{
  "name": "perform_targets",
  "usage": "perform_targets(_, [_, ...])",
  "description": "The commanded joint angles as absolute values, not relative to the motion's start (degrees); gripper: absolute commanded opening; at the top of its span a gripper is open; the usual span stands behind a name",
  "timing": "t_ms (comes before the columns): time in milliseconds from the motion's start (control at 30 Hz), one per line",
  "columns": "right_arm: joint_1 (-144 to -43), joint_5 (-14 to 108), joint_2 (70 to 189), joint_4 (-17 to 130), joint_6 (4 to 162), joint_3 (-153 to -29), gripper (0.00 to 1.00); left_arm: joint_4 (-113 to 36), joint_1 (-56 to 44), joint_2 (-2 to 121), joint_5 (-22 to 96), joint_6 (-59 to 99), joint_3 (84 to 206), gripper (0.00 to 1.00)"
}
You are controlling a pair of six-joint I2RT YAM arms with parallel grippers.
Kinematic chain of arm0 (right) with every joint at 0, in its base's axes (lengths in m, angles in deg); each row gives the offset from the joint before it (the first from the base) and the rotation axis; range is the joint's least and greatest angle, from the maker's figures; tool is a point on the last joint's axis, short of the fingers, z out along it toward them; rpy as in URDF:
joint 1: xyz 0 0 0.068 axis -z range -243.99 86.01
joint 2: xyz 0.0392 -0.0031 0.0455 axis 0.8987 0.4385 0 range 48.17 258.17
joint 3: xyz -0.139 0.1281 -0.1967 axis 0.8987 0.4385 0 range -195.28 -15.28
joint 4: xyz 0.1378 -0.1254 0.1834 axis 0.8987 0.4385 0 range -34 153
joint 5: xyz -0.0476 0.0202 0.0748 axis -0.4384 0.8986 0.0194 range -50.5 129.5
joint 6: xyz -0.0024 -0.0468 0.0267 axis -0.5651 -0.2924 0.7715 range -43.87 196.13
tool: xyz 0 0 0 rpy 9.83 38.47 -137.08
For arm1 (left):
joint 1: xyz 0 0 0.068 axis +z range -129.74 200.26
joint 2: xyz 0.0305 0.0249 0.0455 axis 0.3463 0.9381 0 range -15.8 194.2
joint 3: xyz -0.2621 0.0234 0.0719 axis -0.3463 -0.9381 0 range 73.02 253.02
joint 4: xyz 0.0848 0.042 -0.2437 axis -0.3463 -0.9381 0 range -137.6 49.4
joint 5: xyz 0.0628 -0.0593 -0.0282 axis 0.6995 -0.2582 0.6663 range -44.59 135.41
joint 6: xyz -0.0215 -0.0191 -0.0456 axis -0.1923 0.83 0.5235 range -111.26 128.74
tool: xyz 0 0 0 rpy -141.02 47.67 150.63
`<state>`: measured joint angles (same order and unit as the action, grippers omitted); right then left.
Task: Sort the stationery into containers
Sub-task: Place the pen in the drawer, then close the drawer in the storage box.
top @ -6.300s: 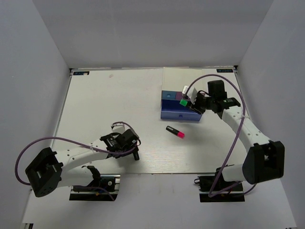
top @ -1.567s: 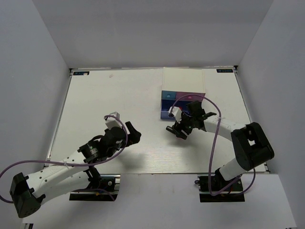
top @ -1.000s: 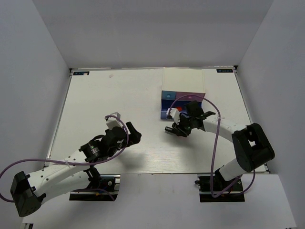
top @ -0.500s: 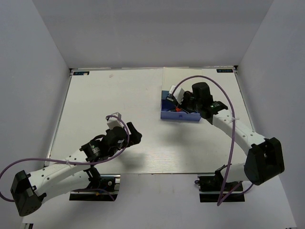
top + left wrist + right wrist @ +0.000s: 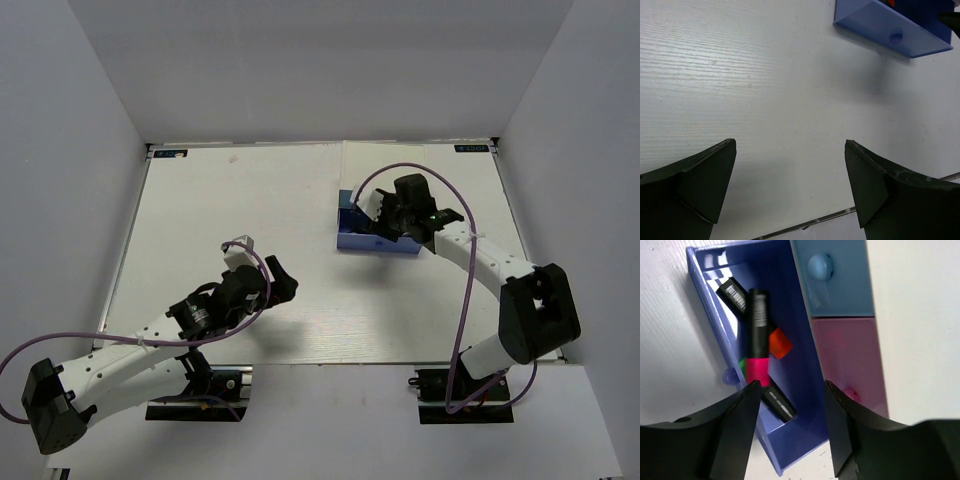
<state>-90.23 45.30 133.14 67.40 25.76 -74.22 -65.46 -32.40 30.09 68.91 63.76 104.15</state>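
Hovering over the pulled-out dark-blue plastic drawer (image 5: 790, 300), the right gripper (image 5: 790, 386) had its jaws spread wide and held nothing. Its wrist camera showed what the overhead view hid: three short black markers lay in the drawer. The pink-capped marker (image 5: 758, 337) was on top, cap towards six o'clock, crossing the orange-capped marker (image 5: 779, 345), and the green-capped marker (image 5: 743, 365) peeped out beneath. From above, the white-topped boxy cabinet (image 5: 385, 165) sat at two o'clock on the white table (image 5: 230, 220). The left gripper (image 5: 285, 284), about eight o'clock from the cabinet, had its jaws parted and empty over bare table. Its camera caught the drawer front at one o'clock.
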Motion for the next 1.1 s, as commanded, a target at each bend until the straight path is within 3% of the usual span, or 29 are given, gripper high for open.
perform_targets(0, [-89.7, 44.9, 133.6, 65.8, 25.0, -77.0, 0.6, -65.6, -32.3, 29.2, 69.0, 64.2, 105.5, 0.99])
perform_targets(133, [-89.6, 46.7, 133.1, 67.6, 26.1, -77.6, 0.57, -65.6, -32.3, 28.7, 69.0, 64.2, 105.5, 0.99])
perform_targets(233, [-89.0, 52.8, 131.8, 71.4, 26.7, -78.6, 0.21, -65.6, -32.3, 28.7, 69.0, 64.2, 105.5, 0.99])
perform_targets(267, [-88.7, 58.7, 131.3, 72.5, 26.8, -78.7, 0.0, -65.6, -32.3, 28.7, 69.0, 64.2, 105.5, 0.99])
perform_targets(500, [-89.0, 72.8, 132.6, 88.2, 15.2, -78.0, 0.0, -65.0, -32.3, 29.8, 68.4, 64.2, 105.5, 0.99])
perform_targets(1067, [-89.0, 51.0, 144.6, 71.0, 26.1, -78.8, 0.0, -66.6, -32.3, 30.5, 68.4, 64.2, 107.1, 0.99])
